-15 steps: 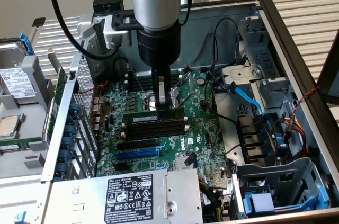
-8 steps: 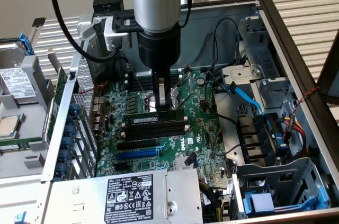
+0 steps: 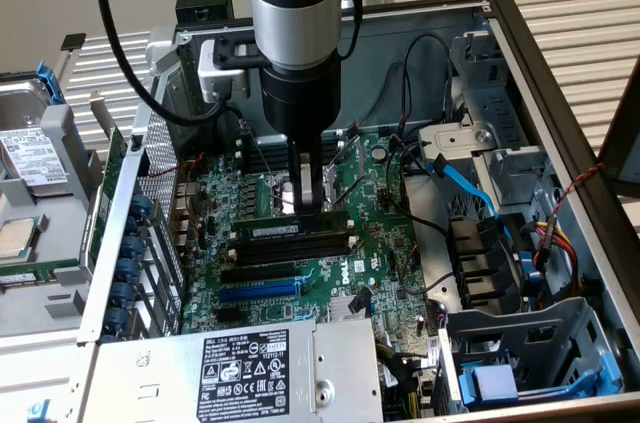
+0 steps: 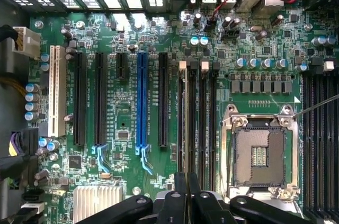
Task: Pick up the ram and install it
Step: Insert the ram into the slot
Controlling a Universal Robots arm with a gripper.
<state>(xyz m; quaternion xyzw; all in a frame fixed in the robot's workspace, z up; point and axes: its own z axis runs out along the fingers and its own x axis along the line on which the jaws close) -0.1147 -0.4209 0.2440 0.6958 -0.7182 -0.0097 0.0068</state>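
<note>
1. The gripper (image 3: 311,201) is clamped on the ram (image 3: 285,230), pinching its top edge about mid-length.
2. The ram stands level and on edge at the black slots (image 3: 290,251) of the green board (image 3: 385,243). I cannot tell whether it touches them.
3. It looks light, thin and stiff: a flat circuit stick with dark chips and a pale label.
4. It is probably fragile, so the long edges are the safest hold. The smooth faces could slip.
</note>
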